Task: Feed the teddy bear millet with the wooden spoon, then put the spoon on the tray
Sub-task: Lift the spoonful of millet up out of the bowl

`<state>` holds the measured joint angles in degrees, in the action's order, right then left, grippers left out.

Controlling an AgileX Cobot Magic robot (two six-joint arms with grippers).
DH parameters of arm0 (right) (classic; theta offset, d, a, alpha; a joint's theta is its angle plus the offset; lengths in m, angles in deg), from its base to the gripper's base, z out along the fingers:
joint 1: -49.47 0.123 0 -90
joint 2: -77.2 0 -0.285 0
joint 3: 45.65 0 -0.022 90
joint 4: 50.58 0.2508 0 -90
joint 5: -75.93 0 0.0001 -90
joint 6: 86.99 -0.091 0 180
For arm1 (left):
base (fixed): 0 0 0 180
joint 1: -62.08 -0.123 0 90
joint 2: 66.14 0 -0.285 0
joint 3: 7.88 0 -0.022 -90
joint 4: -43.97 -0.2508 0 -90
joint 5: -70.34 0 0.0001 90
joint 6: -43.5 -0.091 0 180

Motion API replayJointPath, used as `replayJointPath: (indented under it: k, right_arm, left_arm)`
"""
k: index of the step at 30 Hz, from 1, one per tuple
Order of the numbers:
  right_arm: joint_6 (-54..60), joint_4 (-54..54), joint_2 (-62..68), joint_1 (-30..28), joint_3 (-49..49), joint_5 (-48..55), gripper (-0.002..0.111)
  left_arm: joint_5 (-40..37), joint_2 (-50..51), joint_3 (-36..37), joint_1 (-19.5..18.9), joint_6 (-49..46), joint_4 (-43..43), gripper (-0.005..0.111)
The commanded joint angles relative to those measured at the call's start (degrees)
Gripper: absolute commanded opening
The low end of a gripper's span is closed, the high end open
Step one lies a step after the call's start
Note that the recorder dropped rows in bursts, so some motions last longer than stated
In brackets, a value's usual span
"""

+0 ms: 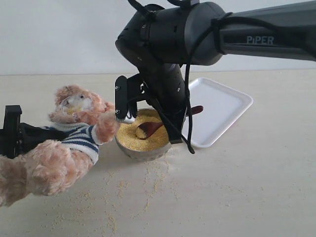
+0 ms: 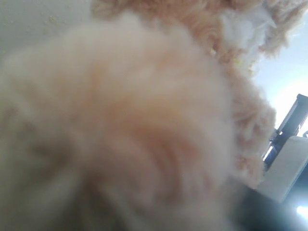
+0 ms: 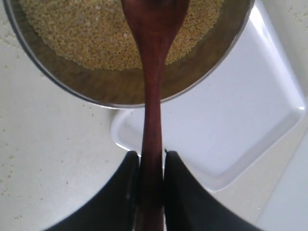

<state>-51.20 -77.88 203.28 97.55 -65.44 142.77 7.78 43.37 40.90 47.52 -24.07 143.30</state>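
Note:
The teddy bear [image 1: 74, 133] leans back at the left, facing away from the steel bowl [image 1: 140, 154], and its fur [image 2: 144, 120] fills the left wrist view. My left gripper [image 1: 15, 136] reaches into its belly from the left edge and holds it; the fingers are buried in fur. My right gripper [image 3: 151, 159] is shut on the handle of the wooden spoon [image 3: 151, 72]. The spoon's oval bowl [image 1: 149, 129] rests in the heap of millet [image 1: 131, 136]. Just behind and to the right of the bowl lies the white tray [image 1: 222, 108], which holds nothing.
Loose millet grains [image 1: 148, 182] are scattered over the tabletop in front of the bowl. The right arm [image 1: 256, 37] spans the upper right and its wrist hangs over the bowl. A black cable [image 1: 189, 133] dangles beside the bowl's right rim.

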Motion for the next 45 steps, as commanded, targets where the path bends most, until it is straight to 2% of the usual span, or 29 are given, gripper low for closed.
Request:
replayJointPath:
  k: [1,17,34,45]
  right_arm:
    - [0.2,-1.7,-0.8,-0.3,-0.2,-0.1,0.000]
    - [0.0,2.5,-4.5,-0.6,-0.2,-1.1,0.000]
    - [4.4,19.4,-8.3,-11.0,-0.2,0.6,0.000]
    - [5.0,19.3,-11.4,-12.2,-0.2,0.1,0.000]
  left_arm:
    - [-1.9,0.1,-0.3,-0.1,-0.4,0.6,0.005]
    - [-1.9,0.1,-0.3,-0.1,-0.4,0.6,0.005]
    - [-2.2,0.1,-0.3,-0.1,-0.4,0.6,0.005]
    - [-2.4,0.1,-0.3,-0.1,-1.1,0.6,0.005]
